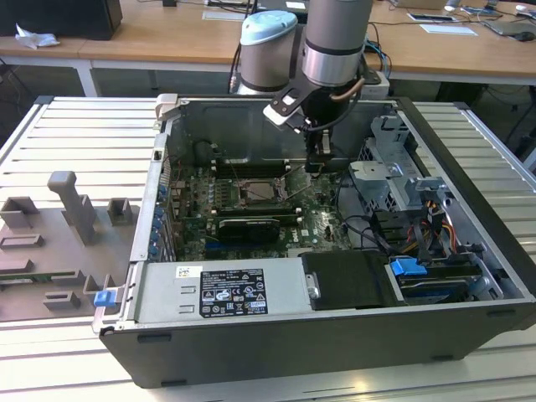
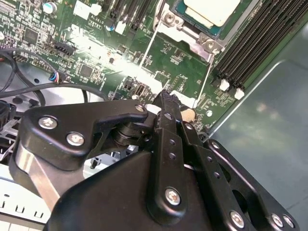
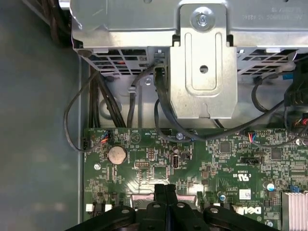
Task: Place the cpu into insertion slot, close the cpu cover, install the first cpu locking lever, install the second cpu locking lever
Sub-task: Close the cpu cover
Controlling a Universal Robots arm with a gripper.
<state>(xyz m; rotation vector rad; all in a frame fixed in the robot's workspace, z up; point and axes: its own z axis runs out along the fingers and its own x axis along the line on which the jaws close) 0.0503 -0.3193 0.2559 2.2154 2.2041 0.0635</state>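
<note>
The cpu (image 2: 211,9) shows its pale face inside the insertion slot (image 1: 260,191) on the green board. The silver cpu cover (image 2: 190,34) appears to lie flat around the chip. Two thin wire levers stick out from the same end of the socket, roughly side by side, toward the gripper. My gripper (image 1: 320,166) hangs inside the case, just to the exterior view's right of the socket and above the board. Its black fingers (image 2: 166,103) are pressed together, and in the first wrist view the gripper (image 3: 164,188) is shut with nothing in it.
A silver drive cage (image 3: 202,62) with looping black cables (image 3: 163,115) stands close beyond the gripper. Long black memory slots (image 2: 255,43) flank the socket, next to the grey case wall (image 2: 269,120). A power supply (image 1: 226,289) fills the case's near side. A grey fixture (image 1: 67,218) sits outside.
</note>
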